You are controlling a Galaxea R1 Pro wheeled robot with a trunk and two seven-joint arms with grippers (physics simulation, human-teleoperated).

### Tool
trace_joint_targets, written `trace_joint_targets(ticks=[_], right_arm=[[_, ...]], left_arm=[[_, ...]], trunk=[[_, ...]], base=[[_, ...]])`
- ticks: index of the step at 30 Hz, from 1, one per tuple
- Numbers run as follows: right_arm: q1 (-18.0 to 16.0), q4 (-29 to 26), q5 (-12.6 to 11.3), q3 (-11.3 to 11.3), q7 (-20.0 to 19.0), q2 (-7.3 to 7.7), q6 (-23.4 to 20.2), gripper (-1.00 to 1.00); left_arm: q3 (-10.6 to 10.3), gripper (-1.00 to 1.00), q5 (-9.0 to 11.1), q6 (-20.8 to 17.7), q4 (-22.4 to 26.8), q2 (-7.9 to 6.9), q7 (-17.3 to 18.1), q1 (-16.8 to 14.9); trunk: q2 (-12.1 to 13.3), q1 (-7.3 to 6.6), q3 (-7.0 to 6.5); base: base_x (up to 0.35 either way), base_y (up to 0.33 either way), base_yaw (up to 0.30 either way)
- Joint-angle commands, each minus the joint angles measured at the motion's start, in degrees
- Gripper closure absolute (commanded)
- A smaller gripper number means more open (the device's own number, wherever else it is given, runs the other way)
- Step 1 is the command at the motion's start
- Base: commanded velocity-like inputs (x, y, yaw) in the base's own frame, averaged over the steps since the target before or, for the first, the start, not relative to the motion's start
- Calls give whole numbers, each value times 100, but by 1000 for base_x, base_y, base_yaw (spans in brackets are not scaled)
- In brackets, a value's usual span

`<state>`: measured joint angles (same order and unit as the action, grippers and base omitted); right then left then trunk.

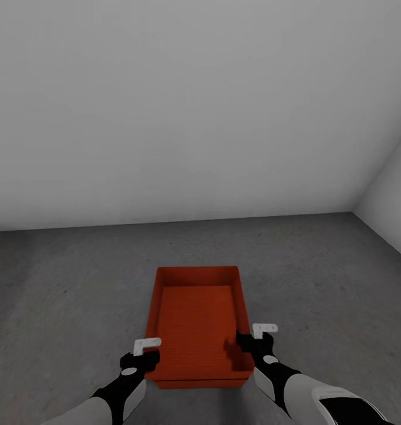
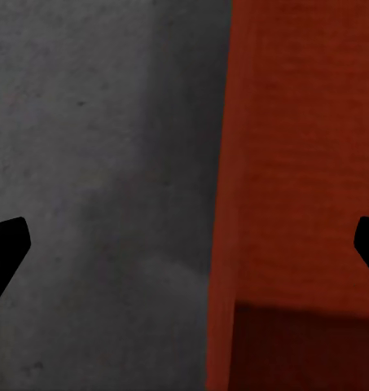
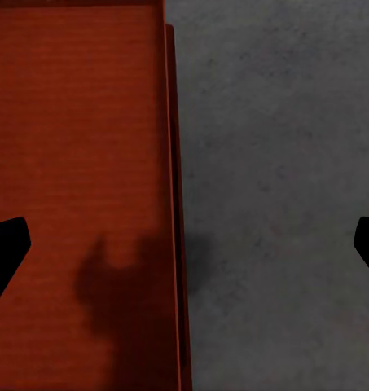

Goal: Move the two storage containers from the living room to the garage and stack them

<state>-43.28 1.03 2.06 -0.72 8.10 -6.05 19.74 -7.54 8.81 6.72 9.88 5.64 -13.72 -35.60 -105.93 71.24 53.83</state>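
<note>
Sitting on the dark grey concrete floor (image 1: 65,277) near the white wall (image 1: 183,112), the red-orange storage containers (image 1: 197,321) appeared stacked, one nested in the other. The left gripper (image 1: 143,354) hovered at the stack's left wall and the right gripper (image 1: 250,341) at its right wall. Both sets of fingers (image 2: 6,244) were spread wide, holding nothing.

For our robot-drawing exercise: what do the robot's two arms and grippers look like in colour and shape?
Both arms have pale grey-white shells that turn black at the wrists. The left gripper and right gripper have black bodies topped by small white angular brackets. Their fingers look like dark, tapering wedges. No cables show.
</note>
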Motion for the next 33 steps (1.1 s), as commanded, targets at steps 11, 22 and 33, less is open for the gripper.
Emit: trace_joint_targets(ticks=[11,22,33], right_arm=[[-5,11,23,-7,32,-2,21,-100],[-5,11,23,-7,34,-2,21,-100],[-5,11,23,-7,31,-2,21,-100]], left_arm=[[-36,-100,94,23,-66,-2,-10,0],[-35,-100,94,23,-66,-2,-8,0],[-32,-100,94,23,-66,-2,-8,0]], trunk=[[440,-241,-193],[881,-483,-390],[1322,-724,-588]], base=[[0,0,0],[0,0,0],[0,0,0]])
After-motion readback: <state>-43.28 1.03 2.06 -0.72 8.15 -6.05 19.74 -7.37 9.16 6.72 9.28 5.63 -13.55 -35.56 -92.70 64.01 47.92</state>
